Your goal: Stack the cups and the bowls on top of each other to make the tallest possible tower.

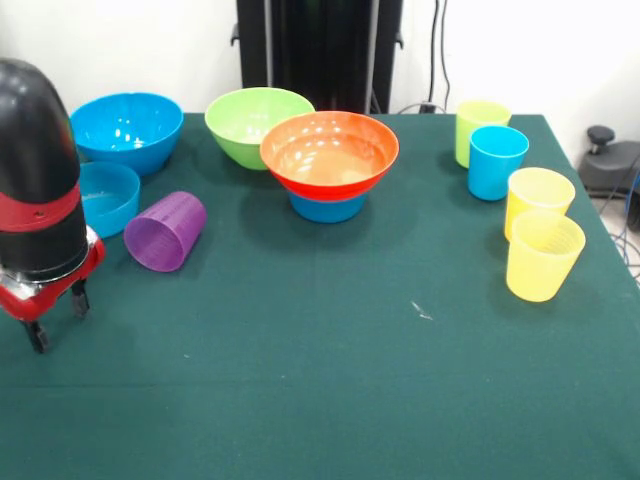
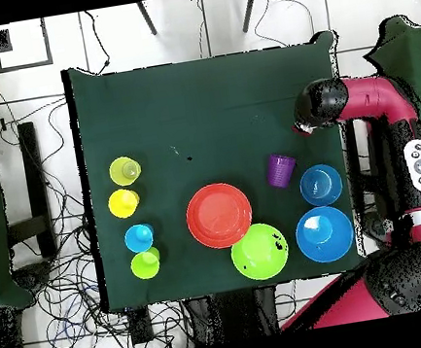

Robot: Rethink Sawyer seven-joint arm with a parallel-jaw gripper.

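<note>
Front view: no writing or brand mark can be read on any item. The pincer (image 1: 57,315) is being held spread and empty just above the green desk (image 1: 330,380), at its edge. The purple cup (image 1: 165,231) is lying on its side beside a small blue bowl (image 1: 105,197). The orange bowl (image 1: 329,153) is sitting on another small blue bowl (image 1: 328,207). Four cups are standing upright together: lime green cup (image 1: 478,130), blue cup (image 1: 497,161), two yellow cups (image 1: 543,255).
</note>
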